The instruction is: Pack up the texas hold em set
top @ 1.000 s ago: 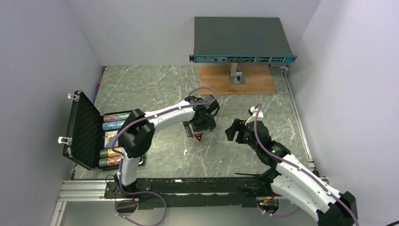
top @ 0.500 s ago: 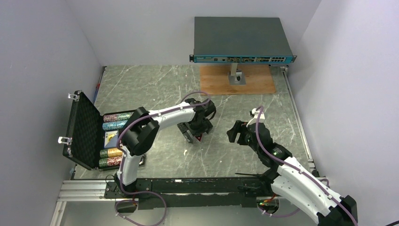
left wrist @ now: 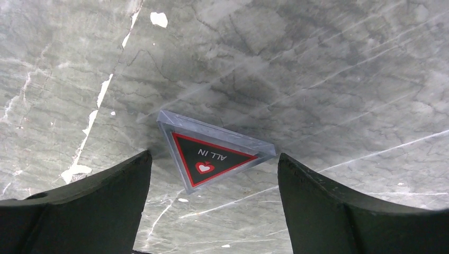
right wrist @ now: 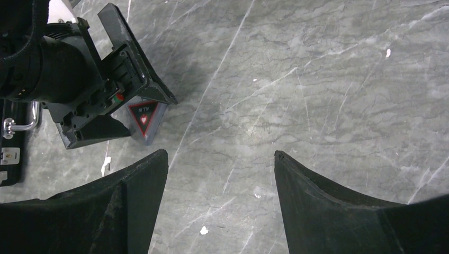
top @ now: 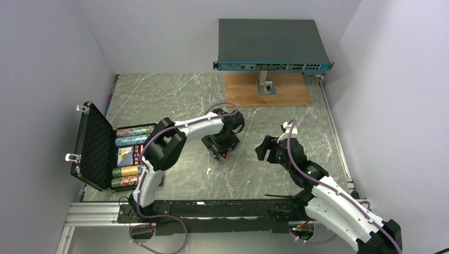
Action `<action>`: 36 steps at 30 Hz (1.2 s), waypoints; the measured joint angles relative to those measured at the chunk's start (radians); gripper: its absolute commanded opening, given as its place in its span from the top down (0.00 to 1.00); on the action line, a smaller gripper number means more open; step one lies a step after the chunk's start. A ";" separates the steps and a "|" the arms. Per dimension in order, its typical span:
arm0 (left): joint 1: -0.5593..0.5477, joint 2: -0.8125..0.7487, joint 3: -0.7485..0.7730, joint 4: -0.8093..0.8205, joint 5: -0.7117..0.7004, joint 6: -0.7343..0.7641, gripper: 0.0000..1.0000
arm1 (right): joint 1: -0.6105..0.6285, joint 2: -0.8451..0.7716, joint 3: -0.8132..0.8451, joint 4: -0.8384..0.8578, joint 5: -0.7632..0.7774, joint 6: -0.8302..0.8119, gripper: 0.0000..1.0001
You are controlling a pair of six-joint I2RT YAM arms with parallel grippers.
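Jaws gape empty on both sides; left pair straddles triangular token (left wrist: 214,159), briefcase (top: 95,145) well apart.

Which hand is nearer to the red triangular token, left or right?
Left. The left hand hangs directly over the token, one finger on each side, not touching it. The right hand is off to the token's right, apart from it.
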State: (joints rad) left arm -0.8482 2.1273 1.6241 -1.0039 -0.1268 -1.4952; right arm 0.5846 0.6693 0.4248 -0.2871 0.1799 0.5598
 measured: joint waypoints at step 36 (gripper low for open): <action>0.042 -0.019 -0.037 0.012 0.029 -0.023 0.58 | -0.013 0.006 -0.007 0.003 -0.025 -0.003 0.25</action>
State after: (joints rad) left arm -0.8066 2.1082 1.5875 -0.9916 -0.0975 -1.5177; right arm 0.5713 0.6750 0.4175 -0.2836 0.1551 0.5568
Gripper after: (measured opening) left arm 0.657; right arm 0.754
